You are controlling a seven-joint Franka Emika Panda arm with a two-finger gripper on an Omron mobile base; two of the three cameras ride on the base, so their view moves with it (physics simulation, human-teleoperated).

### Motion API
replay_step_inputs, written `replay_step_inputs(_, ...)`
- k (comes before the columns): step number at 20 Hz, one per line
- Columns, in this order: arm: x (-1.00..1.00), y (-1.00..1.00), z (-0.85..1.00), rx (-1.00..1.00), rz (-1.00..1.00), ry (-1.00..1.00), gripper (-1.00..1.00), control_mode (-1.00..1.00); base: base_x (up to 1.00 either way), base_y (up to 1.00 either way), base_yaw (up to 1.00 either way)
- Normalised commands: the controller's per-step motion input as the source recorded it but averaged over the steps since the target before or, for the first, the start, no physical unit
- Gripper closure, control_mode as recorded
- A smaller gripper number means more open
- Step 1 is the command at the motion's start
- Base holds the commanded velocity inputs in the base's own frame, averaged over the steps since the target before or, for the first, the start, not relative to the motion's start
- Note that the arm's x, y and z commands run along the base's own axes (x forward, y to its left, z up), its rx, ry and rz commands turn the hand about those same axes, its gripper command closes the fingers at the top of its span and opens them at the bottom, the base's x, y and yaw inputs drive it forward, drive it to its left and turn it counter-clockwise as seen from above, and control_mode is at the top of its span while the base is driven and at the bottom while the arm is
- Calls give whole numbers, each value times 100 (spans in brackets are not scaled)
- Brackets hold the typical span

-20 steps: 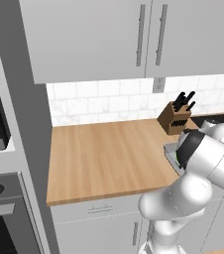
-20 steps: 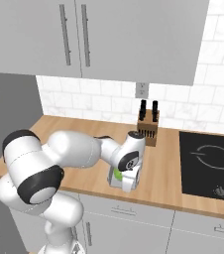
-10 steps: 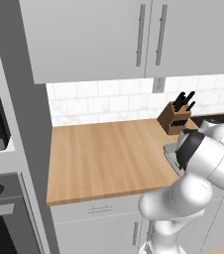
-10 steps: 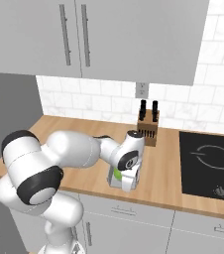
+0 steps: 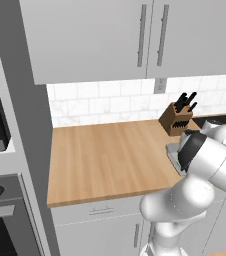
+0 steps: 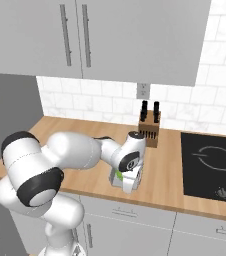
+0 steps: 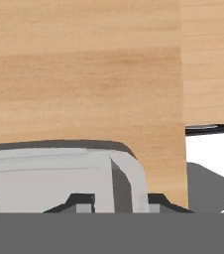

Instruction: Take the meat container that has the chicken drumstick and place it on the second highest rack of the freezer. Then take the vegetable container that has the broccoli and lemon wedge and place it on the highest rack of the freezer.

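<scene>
two-finger gripper (image 7: 113,199) is down at the near corner wall of the pale grey vegetable tray (image 7: 59,178), dark fingertips (image 7: 79,201) straddling and clamped on it, presumably for lifting to the freezer.

White arm is seen bent at elbow, reaching forward and down. Wrist is turned so hand points downward in right base view. Gripper (image 6: 126,186) is held low, just above surface. In hand view, two dark fingertips (image 7: 79,202) are seen set on either side of grey container wall (image 7: 126,181), touching or nearly so; firm grip cannot be confirmed.
</scene>
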Motion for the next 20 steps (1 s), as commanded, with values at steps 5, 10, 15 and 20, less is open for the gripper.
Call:
replay_step_inputs(5, 0, 0, 0, 0, 0, 0, 100, -100, 0, 0, 0)
replay_step_inputs(10, 0, -2, 1, 0, 0, 0, 100, -100, 0, 0, 0)
replay_step_inputs(15, -29, 6, 38, 0, -1, 0, 100, -100, 0, 0, 0)
replay_step_inputs(20, -41, 15, 66, 0, -8, 0, 100, -100, 0, 0, 0)
